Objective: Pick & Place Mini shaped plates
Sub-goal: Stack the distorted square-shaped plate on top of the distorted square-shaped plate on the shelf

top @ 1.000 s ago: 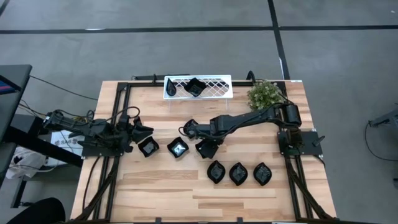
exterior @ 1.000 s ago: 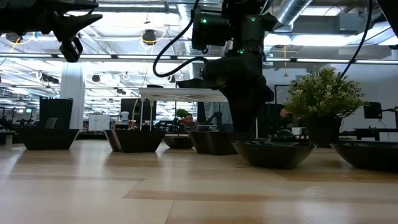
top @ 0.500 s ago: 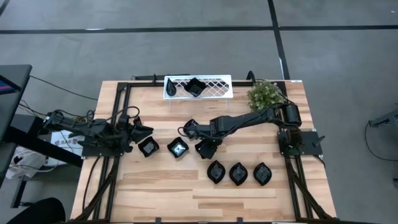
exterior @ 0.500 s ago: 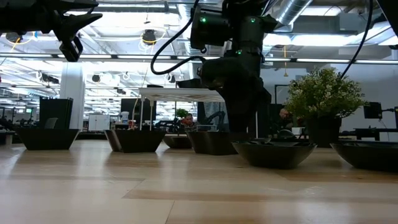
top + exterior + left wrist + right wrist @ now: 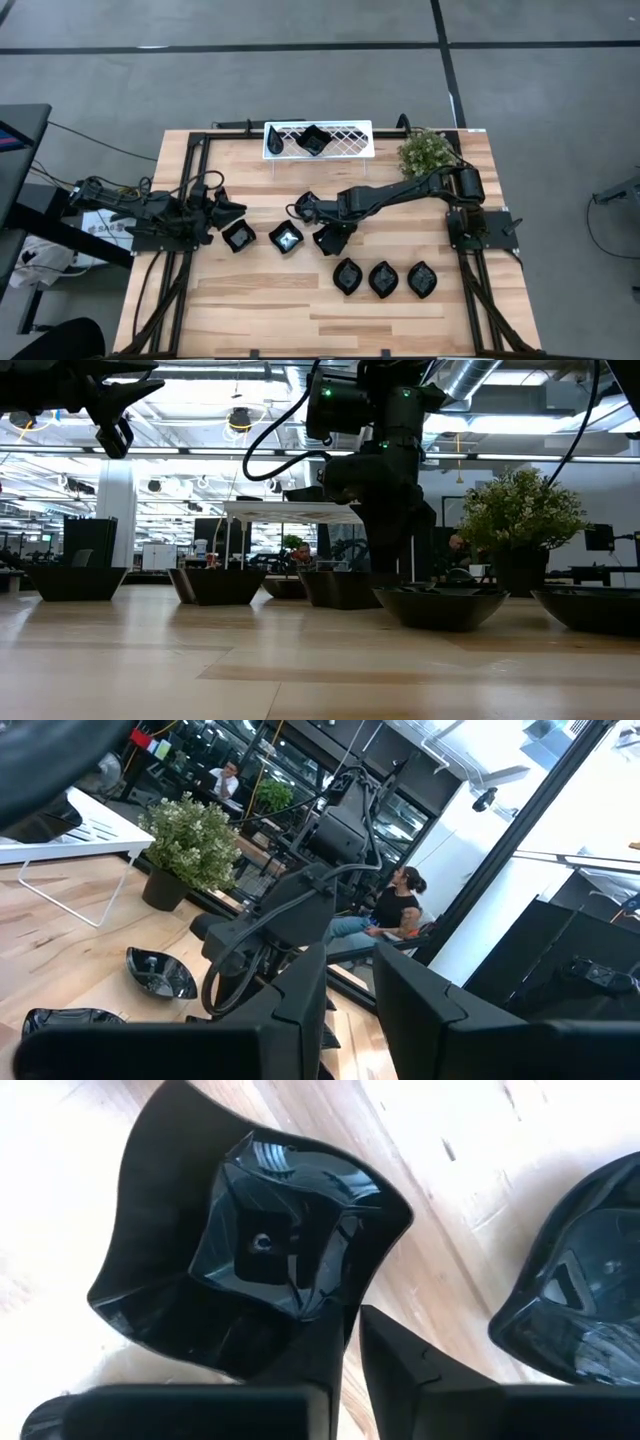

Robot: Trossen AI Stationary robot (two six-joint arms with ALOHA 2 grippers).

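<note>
Centre of high view: glossy black rounded-square mini plate (image 5: 331, 239) on pale wood-plank table (image 5: 260, 310), pinched corners, mirror-like reflections. Right gripper (image 5: 348, 1342) straddles its rim, one finger inside, one outside, gap narrow; whether clamped cannot tell. Plate's near edge hidden behind fingers. Two similar square plates (image 5: 286, 237) to its left; three leaf-shaped ones (image 5: 383, 279) lower right; another in white lattice tray (image 5: 345, 139) at top. Left gripper (image 5: 348, 1020) at left edge, slightly parted, empty.
</note>
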